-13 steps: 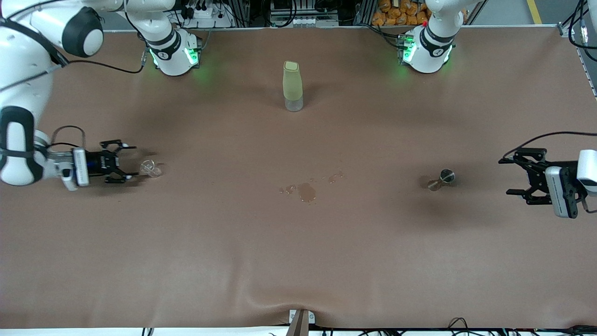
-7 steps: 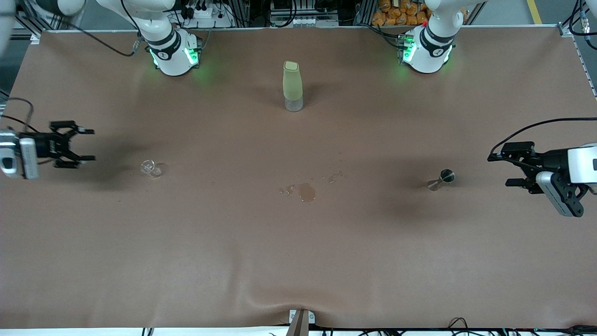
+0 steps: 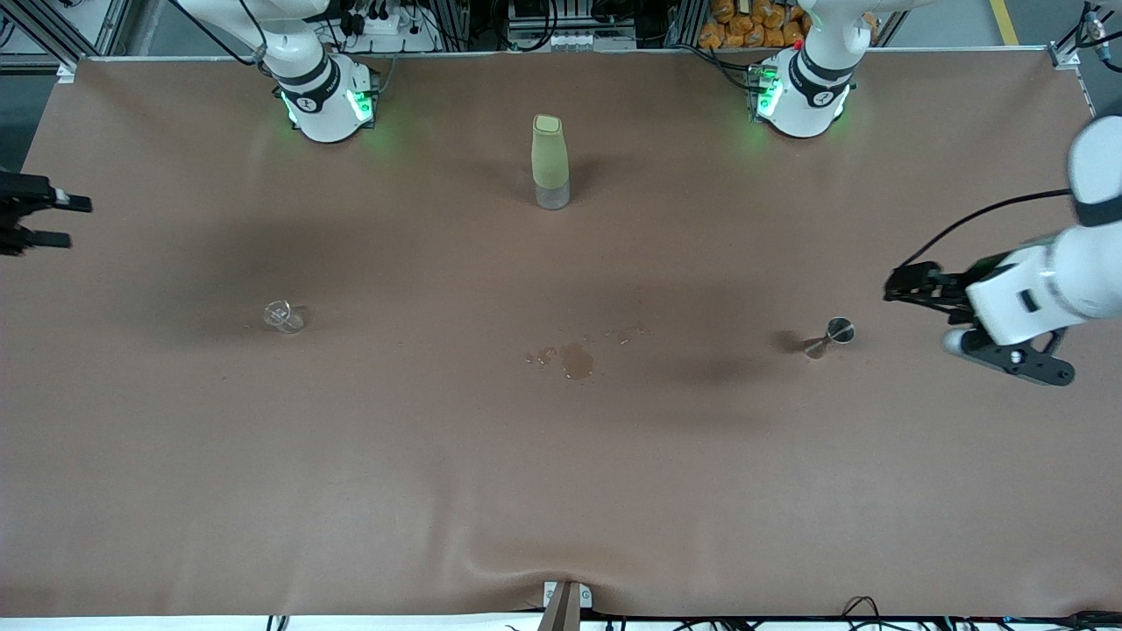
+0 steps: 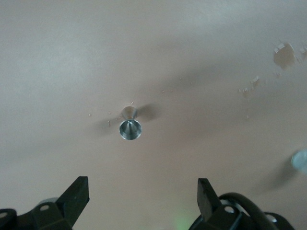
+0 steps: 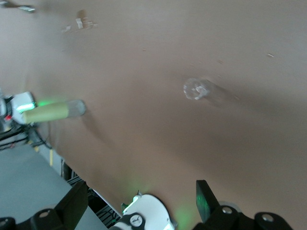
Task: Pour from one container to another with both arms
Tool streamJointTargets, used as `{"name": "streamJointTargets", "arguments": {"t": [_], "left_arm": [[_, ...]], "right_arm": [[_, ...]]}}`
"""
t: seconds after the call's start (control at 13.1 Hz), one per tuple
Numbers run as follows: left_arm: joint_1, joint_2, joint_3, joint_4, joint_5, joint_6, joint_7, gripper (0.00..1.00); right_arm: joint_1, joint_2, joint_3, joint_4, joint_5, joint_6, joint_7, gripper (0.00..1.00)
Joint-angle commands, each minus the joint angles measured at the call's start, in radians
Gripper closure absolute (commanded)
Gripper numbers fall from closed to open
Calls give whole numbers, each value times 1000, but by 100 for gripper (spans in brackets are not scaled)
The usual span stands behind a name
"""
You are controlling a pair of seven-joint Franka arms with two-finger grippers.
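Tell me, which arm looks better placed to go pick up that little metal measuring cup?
The left arm, probably. Its open left gripper hangs high above the table, well off from the steel jigger, which sits centred in its wrist view. The right gripper is open at the table's right-arm end, with the glass cup on its side.

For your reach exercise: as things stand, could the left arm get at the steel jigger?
Probably yes: the left end effector is open, the steel jigger stands upright alone, nothing between.

Brown table cover (image 3: 561, 491), creased at near edge; wet patches (image 3: 574, 358) mid-table; cables, orange items (image 3: 754, 22) above table's top edge.
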Motion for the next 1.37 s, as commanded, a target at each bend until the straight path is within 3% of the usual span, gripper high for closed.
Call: {"name": "streamJointTargets", "arguments": {"t": [0.0, 0.08, 0.3, 0.61, 0.76, 1.07, 1.29], "left_arm": [[-66, -84, 24, -29, 143, 7, -105, 0], [-54, -114, 26, -39, 150, 11, -107, 0], [-16, -202, 26, -91, 136, 20, -96, 0], [1, -326, 7, -173, 127, 26, -119, 0], [9, -343, 18, -183, 125, 37, -121, 0], [20, -348, 40, -192, 124, 57, -168, 0], [26, -371, 40, -217, 89, 57, -174, 0]], "right_arm": [[59, -71, 1, 66, -102, -17, 199, 0], [84, -94, 10, 86, -133, -17, 282, 0], [78, -169, 203, 126, -274, -18, 532, 0], [30, -209, 407, 126, -344, -21, 770, 0], [-31, -209, 508, 126, -372, 23, 793, 0], [-37, -208, 518, 126, -409, 68, 793, 0], [-36, -284, 513, 13, -409, 161, 782, 0]]}}
